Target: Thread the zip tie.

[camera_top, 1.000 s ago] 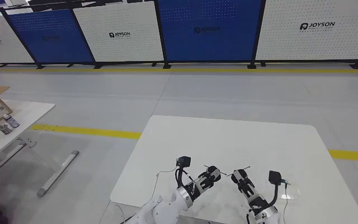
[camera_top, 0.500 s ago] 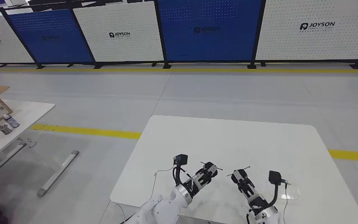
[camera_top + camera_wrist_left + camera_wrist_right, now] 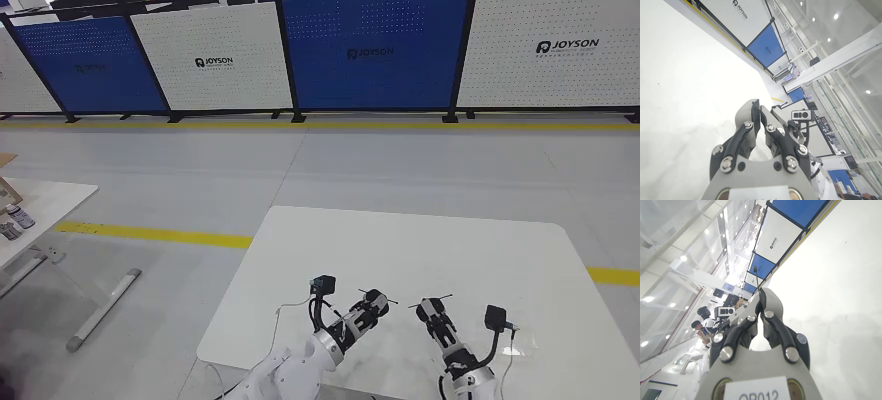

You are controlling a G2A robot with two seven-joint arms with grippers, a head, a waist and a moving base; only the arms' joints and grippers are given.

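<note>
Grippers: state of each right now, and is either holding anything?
Left gripper: shut, pinching a thin black strip.
Right gripper: shut on the zip tie, its head end sticking out past the fingertips.

left gripper (image 3: 760, 110): grey shell | black links | silver screws | probably white sticker

Logos on wall panels (image 3: 215, 62); label (image 3: 755, 389) behind right gripper (image 3: 760, 291).

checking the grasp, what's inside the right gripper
A thin black zip tie is pinched in the shut right gripper, its small head poking out past the tips. The clamped stretch is covered by the gripper.
</note>
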